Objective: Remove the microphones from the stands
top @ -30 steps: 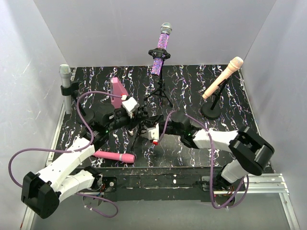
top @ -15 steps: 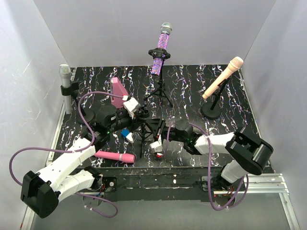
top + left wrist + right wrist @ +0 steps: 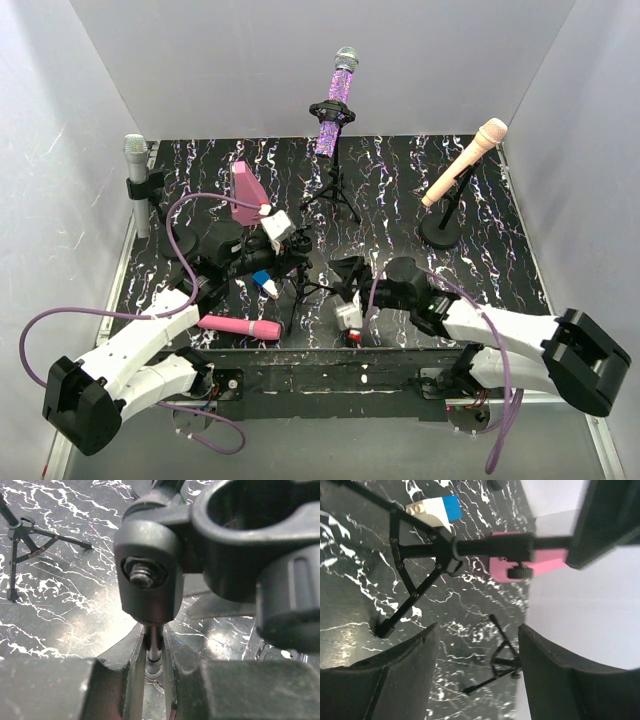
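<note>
Stand rod (image 3: 152, 641) pinched in closed left tool (image 3: 153, 662), clip (image 3: 240, 540) blocking most of view, right tool (image 3: 477, 642) spread, empty

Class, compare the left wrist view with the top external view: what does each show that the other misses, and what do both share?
Left wrist only: the bolt on the stand's clip, and the thin rod pinched between the left jaws. Top external only: the purple microphone, peach microphone, silver microphone, the pink microphone lying flat, and the right gripper. Both: the marbled table and the left gripper shut on the small stand.
</note>
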